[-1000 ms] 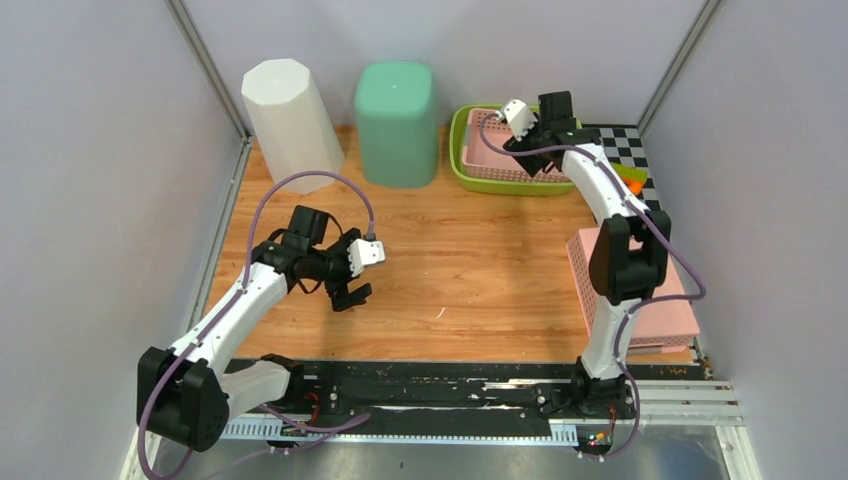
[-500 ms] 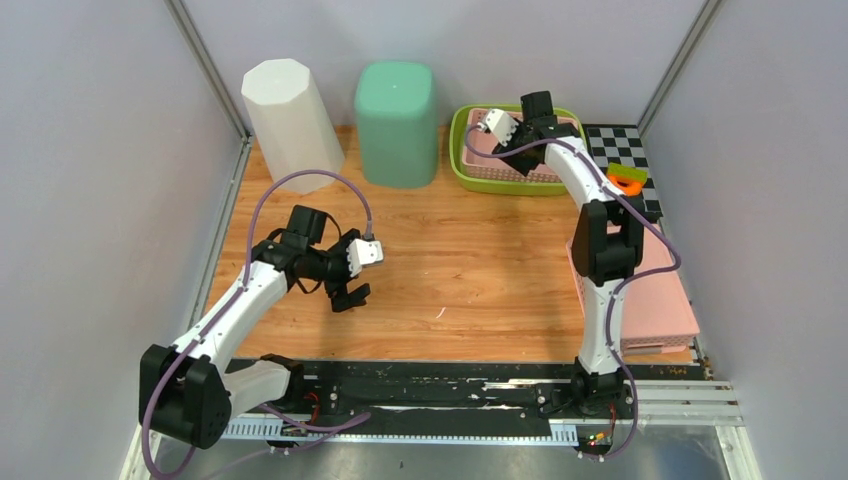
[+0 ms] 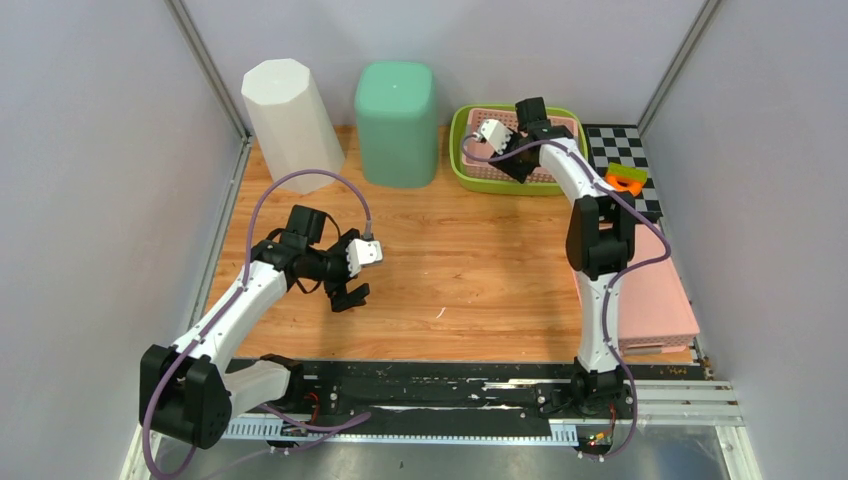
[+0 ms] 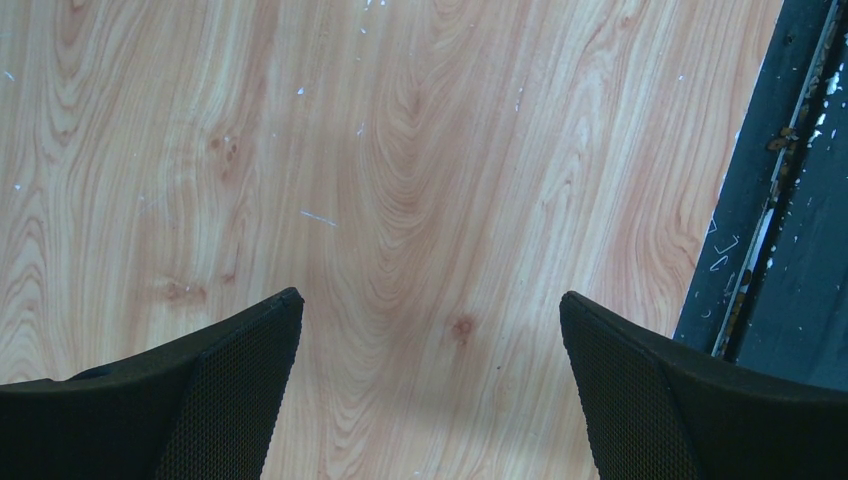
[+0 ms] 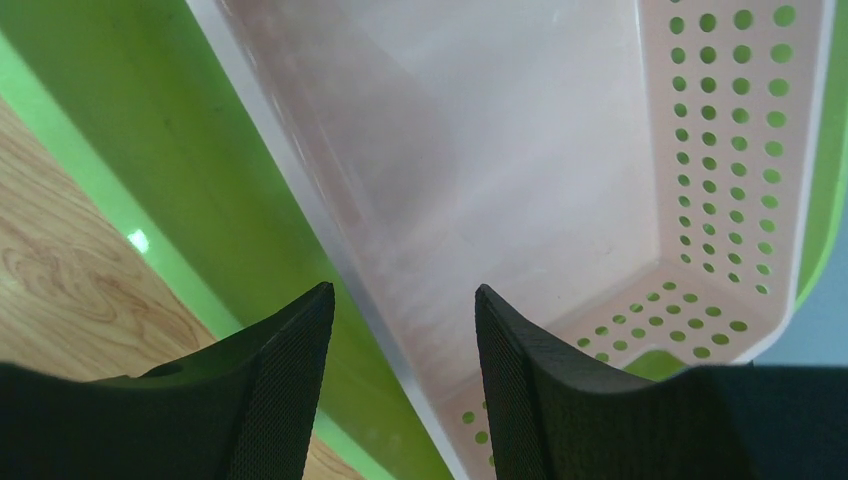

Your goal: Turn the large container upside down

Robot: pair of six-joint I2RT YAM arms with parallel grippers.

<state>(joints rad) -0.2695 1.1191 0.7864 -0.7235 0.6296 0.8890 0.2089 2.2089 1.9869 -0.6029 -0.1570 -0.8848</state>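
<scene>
Right wrist: pink basket (image 5: 560, 180) wall inside right tool (image 5: 402, 300) (jaws apart)

Only the right arm moves here: its gripper (image 5: 400, 300) slides left over the green tub (image 5: 120, 130) and ends up straddling the front wall of the pink basket (image 5: 560, 150) inside it. The elbow swings left too, uncovering the orange-and-green thing (image 3: 627, 181) on the checkerboard (image 3: 625, 145) and more of the flat pink tray (image 3: 660, 300)

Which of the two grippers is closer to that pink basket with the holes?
Right. The right gripper is at the pink basket, its jaws on either side of one wall. The left gripper hangs over the table, well away from it.
</scene>
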